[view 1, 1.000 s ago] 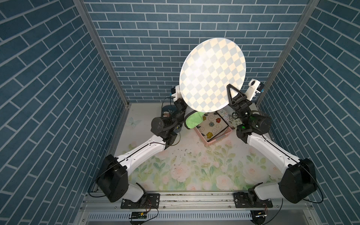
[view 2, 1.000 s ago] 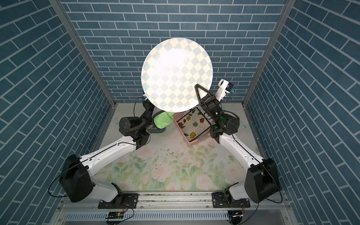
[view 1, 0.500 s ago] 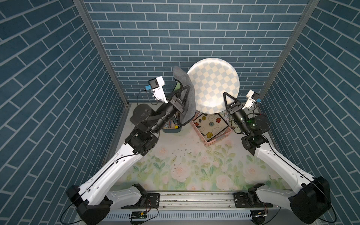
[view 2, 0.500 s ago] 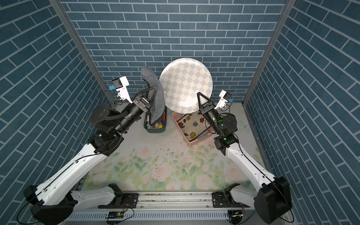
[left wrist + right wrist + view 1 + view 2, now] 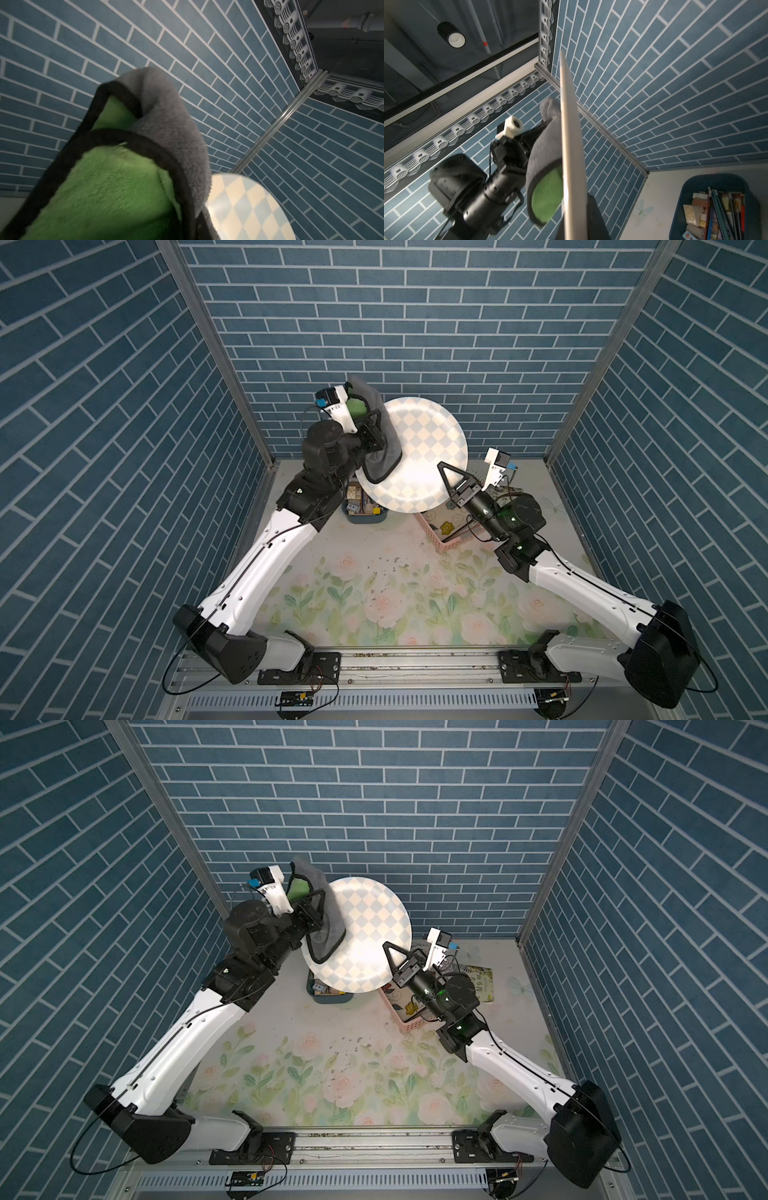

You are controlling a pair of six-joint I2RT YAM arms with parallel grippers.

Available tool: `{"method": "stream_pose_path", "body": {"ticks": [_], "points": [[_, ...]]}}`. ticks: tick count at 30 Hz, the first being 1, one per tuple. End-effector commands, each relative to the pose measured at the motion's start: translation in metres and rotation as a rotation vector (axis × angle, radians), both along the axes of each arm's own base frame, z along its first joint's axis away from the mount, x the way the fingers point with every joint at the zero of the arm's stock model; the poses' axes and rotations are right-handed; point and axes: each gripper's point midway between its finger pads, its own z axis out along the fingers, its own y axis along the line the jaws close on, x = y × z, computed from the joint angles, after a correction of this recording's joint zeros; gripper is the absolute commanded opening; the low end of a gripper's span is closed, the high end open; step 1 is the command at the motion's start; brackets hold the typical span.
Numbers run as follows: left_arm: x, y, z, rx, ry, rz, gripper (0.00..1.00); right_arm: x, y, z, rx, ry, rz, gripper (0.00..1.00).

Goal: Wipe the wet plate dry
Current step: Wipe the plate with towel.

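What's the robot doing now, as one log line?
left gripper: shut on cloth | cloth: against plate face | right gripper: shut on plate rim | plate: held in air

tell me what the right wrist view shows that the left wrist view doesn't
Only the right wrist view: the plate edge-on, the left arm behind the cloth, and a blue bin of pencils. Only the left wrist view: the plate's checkered face. Both: the grey and green cloth against the plate, and blue brick walls.
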Motion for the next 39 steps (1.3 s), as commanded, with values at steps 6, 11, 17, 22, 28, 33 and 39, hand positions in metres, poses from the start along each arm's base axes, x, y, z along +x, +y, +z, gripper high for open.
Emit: {"method": "stream_pose_path", "body": {"ticks": [6, 11, 17, 22, 28, 33, 39], "points": [[-0.032, -0.101, -0.127, 0.258, 0.2, -0.186, 0.0, -0.025, -0.064, 0.089, 0.265, -0.225, -0.035, 0.0], [-0.005, -0.05, -0.104, 0.236, 0.21, -0.04, 0.0, -0.039, -0.03, 0.072, 0.194, -0.194, 0.062, 0.0], [-0.002, -0.111, -0.117, 0.308, 0.234, -0.244, 0.0, -0.053, -0.013, 0.057, 0.159, -0.186, 0.096, 0.0], [-0.024, -0.152, -0.162, 0.339, 0.304, -0.278, 0.0, -0.04, -0.049, 0.067, 0.134, -0.2, -0.069, 0.0], [0.01, -0.11, -0.101, 0.295, 0.219, -0.178, 0.0, -0.055, -0.014, 0.05, 0.021, -0.218, 0.046, 0.0], [0.005, -0.149, -0.12, 0.374, 0.244, -0.231, 0.0, -0.068, 0.019, 0.044, 0.001, -0.252, 0.129, 0.0], [-0.02, -0.181, -0.18, 0.477, 0.318, -0.285, 0.0, -0.05, -0.007, 0.073, 0.01, -0.286, -0.004, 0.0]]}}
